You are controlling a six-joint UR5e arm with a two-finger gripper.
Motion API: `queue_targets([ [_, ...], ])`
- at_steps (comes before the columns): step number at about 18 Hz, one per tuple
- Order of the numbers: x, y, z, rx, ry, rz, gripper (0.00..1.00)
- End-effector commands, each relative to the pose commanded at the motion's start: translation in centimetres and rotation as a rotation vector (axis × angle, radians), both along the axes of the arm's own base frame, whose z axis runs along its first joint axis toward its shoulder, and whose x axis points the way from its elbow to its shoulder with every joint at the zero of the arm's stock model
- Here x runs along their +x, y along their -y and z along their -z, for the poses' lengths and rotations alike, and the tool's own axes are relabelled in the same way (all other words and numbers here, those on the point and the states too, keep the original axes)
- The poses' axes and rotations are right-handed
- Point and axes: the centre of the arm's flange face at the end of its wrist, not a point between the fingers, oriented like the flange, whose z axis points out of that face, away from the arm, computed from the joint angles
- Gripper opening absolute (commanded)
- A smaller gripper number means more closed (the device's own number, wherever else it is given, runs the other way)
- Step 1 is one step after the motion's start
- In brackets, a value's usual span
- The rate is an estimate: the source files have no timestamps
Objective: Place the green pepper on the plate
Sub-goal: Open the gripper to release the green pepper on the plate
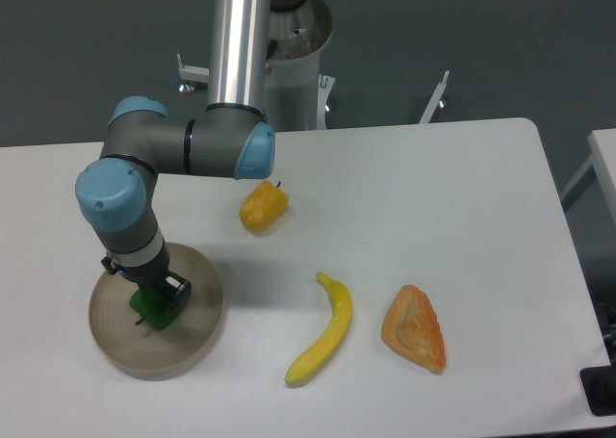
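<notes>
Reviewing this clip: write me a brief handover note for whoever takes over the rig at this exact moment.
Pincer: down over the plate, apparently closed on the green pepper; fingers mostly hidden.
Green pepper: over the plate's middle; whether it is resting on the plate is unclear.
Done: pepper brought to the plate.
Left: open the pincer, lift clear.
Yellow pepper, banana and orange wedge lie on the table, not involved.
</notes>
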Motion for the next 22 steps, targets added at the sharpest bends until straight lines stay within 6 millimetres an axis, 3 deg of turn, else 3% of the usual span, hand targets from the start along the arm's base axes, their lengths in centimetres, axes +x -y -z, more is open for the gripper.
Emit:
queue_targets([
  [4,0.1,0.0,0.0,-0.002,0.0,0.002,0.35],
  [9,0.1,0.0,-0.1,-0.001,-0.003,0.003,0.59],
  [18,0.0,0.4,-2.0,0.02,-0.01,0.018,0.92],
  [22,-1.0,0.8,-3.7,0.038,-0.029,0.044,0.94],
])
